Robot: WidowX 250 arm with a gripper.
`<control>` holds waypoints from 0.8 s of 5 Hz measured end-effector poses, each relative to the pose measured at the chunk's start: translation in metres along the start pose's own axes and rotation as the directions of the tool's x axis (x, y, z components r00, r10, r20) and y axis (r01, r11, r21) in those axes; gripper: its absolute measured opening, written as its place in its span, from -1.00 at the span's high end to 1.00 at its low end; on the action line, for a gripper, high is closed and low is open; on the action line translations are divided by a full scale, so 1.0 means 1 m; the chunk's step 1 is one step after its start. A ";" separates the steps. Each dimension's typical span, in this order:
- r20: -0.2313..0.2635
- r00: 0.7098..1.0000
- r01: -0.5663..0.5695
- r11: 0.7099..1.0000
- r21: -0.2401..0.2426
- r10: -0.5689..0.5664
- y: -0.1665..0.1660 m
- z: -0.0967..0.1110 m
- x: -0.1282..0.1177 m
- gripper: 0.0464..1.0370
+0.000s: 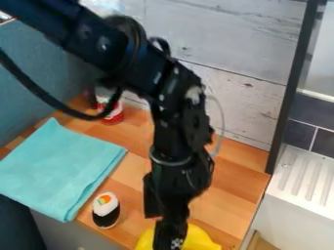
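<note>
One gripper [171, 240], yellow object [200, 239] near edge [108, 233]

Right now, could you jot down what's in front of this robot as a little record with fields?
pincer: black, at the picture's bottom edge
nearest thing: yellow object, partly hidden behind the pincer; touching or apart, I cannot tell
toy sushi piece: white top, orange-and-green garnish, dark base; between cloth and pincer
turquoise cloth: folded, at the picture's left
red-and-white container: at the back, partly hidden
surface: wooden counter
right side: white ribbed drainboard
</note>
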State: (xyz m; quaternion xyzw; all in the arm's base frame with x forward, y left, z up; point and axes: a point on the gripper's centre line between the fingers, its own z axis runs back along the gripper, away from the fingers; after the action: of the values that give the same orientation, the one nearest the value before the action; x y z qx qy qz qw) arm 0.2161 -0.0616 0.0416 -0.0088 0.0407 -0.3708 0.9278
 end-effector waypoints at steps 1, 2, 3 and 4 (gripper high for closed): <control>0.016 1.000 0.005 1.000 0.015 -0.005 0.003 -0.012 0.008 -0.93; -0.003 1.000 -0.014 1.000 0.016 0.014 0.007 -0.030 0.010 -0.85; 0.004 1.000 -0.015 1.000 0.019 0.015 0.010 -0.031 0.016 -0.29; -0.020 1.000 -0.022 1.000 -0.001 0.022 0.014 -0.021 0.013 -0.14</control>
State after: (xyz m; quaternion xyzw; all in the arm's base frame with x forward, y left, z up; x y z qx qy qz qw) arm 0.2334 -0.0606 0.0191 -0.0052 0.0503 -0.3606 0.9313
